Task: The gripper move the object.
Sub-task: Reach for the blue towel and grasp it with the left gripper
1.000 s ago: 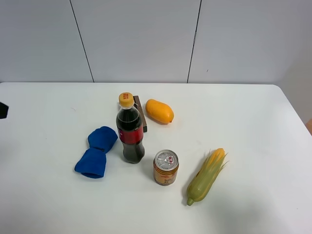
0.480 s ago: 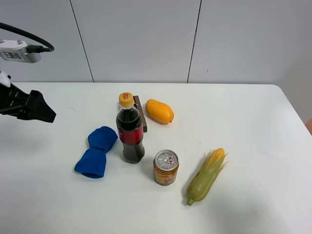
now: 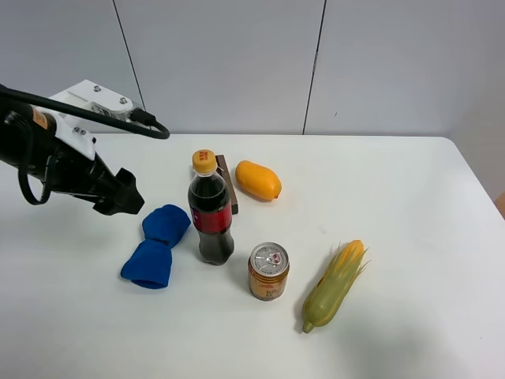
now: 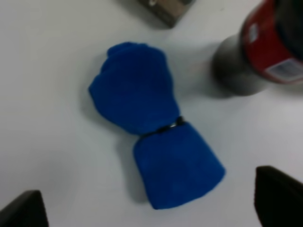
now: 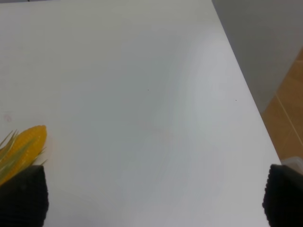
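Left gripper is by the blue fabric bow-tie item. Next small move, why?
Probably lower the left gripper toward the pinched middle of the blue fabric bow-tie item: the jaws are open, not yet touching it, and the wrist view frames it between them. Mind the dark cola bottle standing close beside it.

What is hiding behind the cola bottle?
A brown block lies behind the cola bottle, beside the mango. The bottle covers much of it, so what it is cannot be told.
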Motion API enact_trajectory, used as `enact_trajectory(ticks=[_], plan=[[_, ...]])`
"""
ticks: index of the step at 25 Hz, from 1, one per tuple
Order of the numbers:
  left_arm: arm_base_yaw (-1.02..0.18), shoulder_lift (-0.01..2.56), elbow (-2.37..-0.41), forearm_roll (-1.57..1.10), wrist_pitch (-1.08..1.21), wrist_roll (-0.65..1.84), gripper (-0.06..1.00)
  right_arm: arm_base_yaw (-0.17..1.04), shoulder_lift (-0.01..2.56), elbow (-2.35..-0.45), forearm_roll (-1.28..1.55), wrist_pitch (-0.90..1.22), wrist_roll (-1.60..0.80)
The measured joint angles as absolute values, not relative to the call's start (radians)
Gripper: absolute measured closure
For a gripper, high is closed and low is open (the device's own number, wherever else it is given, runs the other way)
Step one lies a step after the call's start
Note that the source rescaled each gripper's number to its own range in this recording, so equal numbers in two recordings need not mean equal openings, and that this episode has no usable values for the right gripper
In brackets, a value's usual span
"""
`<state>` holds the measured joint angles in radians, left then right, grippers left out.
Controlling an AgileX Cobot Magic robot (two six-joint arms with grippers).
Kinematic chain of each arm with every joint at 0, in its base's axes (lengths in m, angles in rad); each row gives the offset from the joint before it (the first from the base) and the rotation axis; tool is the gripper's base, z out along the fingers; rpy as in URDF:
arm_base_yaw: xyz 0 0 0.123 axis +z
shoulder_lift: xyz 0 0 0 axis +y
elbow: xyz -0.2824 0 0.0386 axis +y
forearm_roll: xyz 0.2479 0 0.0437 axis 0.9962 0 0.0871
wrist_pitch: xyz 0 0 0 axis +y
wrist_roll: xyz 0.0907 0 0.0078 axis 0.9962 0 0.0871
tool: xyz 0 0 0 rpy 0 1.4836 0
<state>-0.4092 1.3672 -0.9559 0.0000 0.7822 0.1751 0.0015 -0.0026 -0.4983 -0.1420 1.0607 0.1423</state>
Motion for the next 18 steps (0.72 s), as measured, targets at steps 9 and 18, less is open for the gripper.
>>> enact_trajectory(ticks=[9, 18], plan=[[-0.418, 1.512, -0.957, 0.073, 0.738, 0.102, 0.17, 0.001, -0.003, -0.498, -0.142, 1.061, 0.142], [-0.418, 1.625, -0.957, 0.029, 0.656, 0.098, 0.17, 0.001, -0.003, -0.498, -0.142, 1.061, 0.142]])
